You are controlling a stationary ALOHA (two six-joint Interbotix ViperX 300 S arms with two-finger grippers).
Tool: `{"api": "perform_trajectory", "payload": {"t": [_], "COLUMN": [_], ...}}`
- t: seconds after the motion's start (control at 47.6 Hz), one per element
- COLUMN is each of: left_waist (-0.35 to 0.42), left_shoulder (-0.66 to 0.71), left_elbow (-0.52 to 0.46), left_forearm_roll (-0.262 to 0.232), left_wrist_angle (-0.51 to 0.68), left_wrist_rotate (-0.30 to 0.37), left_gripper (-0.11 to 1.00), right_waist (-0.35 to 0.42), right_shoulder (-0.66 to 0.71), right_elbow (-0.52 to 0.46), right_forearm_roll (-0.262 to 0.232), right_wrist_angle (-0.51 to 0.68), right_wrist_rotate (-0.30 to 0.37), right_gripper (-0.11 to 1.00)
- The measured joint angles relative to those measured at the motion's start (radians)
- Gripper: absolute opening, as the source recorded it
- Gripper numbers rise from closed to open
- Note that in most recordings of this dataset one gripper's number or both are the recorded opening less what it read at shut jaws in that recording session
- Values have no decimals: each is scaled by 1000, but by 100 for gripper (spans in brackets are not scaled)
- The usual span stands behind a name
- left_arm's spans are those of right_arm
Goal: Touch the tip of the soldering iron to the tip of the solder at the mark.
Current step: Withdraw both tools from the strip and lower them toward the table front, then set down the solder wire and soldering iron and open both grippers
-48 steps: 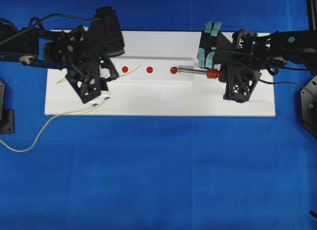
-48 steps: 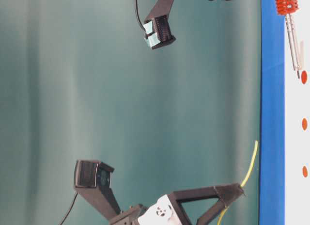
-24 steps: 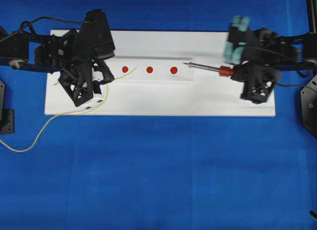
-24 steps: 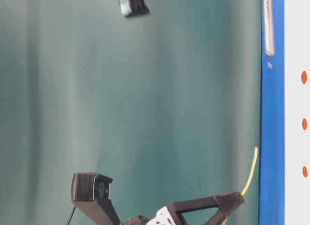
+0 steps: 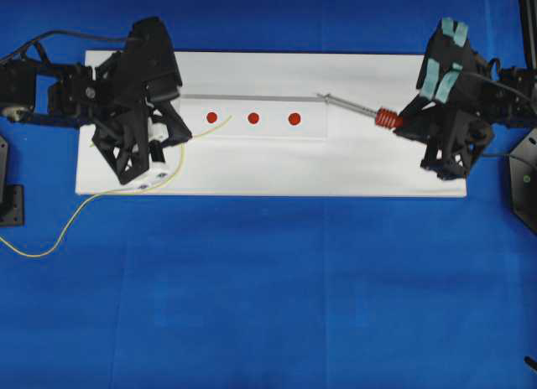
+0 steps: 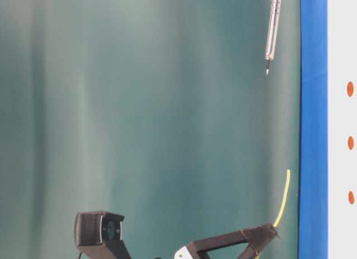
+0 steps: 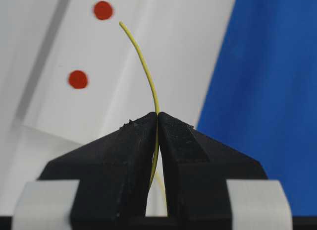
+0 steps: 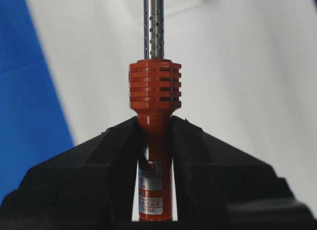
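Holding red-handled soldering iron (image 8: 154, 116) | silver perforated shaft | solder (image 7: 143, 71) thin, yellow

Solder (image 7: 143, 66) yellow; soldering iron (image 8: 154, 86) red-orange handle, silver shaft.

You've got a blue tabletop (image 5: 277, 297) carrying a white board (image 5: 377, 167) along its far edge. Three red dots (image 5: 252, 118) sit in a row on the board. Yellow solder (image 5: 50, 242) trails off the board's left end onto the blue.
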Motion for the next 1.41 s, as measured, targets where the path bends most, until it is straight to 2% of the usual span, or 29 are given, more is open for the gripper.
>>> {"api": "perform_trajectory", "payload": {"t": [0.273,0.462,0.609,0.777,0.966,1.261,1.324,1.408], "left_waist": [-219,-374,-439,-477,-492,-494,-494,-494], "left_shoulder": [-9,26,104,232,357,407,407,408], "left_elbow": [41,77,104,120,120,115,115,114], "left_forearm_roll": [0,0,0,0,0,0,0,0], "left_wrist_angle": [-147,-278,-379,-485,-580,-594,-592,-591], "left_wrist_rotate": [-120,-130,-130,-132,-129,-112,-107,-103], "left_gripper": [3,3,3,3,3,4,9,25], "right_waist": [256,393,442,502,534,548,551,554], "right_shoulder": [-5,75,196,362,503,558,561,565], "right_elbow": [-5,-5,-15,-52,-103,-124,-124,-124], "right_forearm_roll": [6,8,9,12,21,25,25,28], "right_wrist_angle": [-81,-186,-267,-336,-362,-370,-373,-376], "right_wrist_rotate": [71,92,94,94,94,94,94,94], "right_gripper": [6,6,6,6,6,6,7,7]}}
